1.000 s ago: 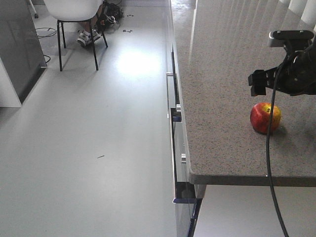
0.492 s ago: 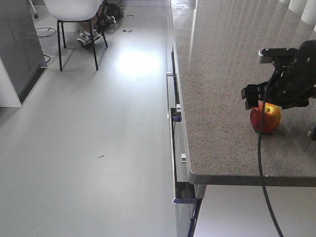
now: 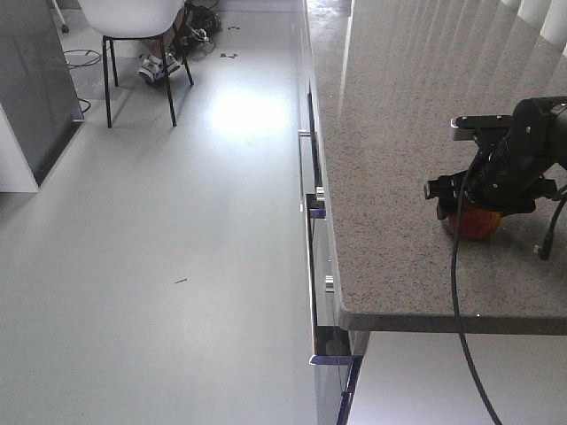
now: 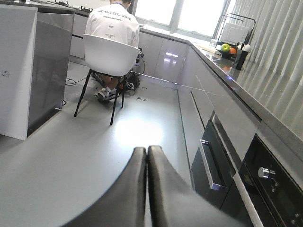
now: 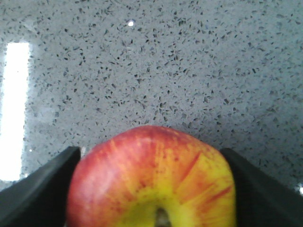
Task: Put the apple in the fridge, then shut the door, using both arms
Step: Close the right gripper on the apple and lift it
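The task is at its first step: picking up the apple (image 5: 151, 179). Nothing has gone into the fridge yet.

The apple, red with a yellow patch around its stem, sits on the speckled grey surface (image 3: 390, 177), near its front edge and on the robot's right side. The right arm (image 3: 532, 133) reaches in from the right and bends down over the fruit, so the right hand (image 3: 472, 205) covers most of it in the front view. In the right wrist view the two black fingers (image 5: 38, 189) are spread, one on each side of the apple and very close to its skin. Whether they touch it cannot be told.

The left hand (image 4: 146, 189) is empty, its two fingers pressed together. It hangs in the air above the floor (image 4: 94, 151), pointing along the kitchen aisle.

A low dark grey cabinet, probably the fridge (image 3: 31, 80), stands at the far left across the floor, well apart from the apple. How its door stands cannot be seen.

The next move likely calls for the right fingers to close on the apple's sides firmly enough that the round fruit does not roll out, and then a straight lift off the surface.
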{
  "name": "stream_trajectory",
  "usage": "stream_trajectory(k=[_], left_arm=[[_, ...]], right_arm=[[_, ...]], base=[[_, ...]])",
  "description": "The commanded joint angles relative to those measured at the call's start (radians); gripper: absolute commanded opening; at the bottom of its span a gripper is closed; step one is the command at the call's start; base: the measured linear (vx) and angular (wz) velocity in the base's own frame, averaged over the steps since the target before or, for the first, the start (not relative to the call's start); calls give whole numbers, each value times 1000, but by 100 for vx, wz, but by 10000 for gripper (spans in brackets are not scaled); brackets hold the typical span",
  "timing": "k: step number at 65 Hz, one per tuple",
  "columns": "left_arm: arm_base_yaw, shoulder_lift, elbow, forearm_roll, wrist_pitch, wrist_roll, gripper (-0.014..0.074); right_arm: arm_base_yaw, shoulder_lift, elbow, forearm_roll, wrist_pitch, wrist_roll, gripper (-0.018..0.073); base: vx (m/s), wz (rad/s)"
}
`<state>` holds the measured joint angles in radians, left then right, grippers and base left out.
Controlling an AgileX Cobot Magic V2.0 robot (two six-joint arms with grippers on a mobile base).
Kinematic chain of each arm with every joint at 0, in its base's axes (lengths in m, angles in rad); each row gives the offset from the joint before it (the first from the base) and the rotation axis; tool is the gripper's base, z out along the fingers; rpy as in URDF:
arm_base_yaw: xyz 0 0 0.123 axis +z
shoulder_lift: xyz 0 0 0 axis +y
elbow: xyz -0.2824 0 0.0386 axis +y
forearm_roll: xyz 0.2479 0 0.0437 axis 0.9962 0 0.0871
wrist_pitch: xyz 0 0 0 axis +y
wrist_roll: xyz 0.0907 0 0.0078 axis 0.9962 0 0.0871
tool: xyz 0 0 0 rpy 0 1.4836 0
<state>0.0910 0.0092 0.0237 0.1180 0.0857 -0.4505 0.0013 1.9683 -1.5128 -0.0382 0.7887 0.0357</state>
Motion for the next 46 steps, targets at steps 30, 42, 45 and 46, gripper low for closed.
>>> stream_trajectory(k=[30, 42, 45, 46], left_arm=[[-1, 13, -17, -3, -68, -10, -6], [-1, 13, -17, -3, -68, -10, -6], [-1, 13, -17, -3, -68, -10, -6], [-1, 13, -17, -3, -68, -10, -6]], right_arm=[[0, -334, -35, 69, -13, -36, 117], [0, -636, -33, 264, -22, -212, 99], [0, -703, -33, 305, -21, -251, 100], [0, -725, -33, 322, -18, -261, 101]], base=[[0, 0], [0, 0], [0, 0], [0, 0]])
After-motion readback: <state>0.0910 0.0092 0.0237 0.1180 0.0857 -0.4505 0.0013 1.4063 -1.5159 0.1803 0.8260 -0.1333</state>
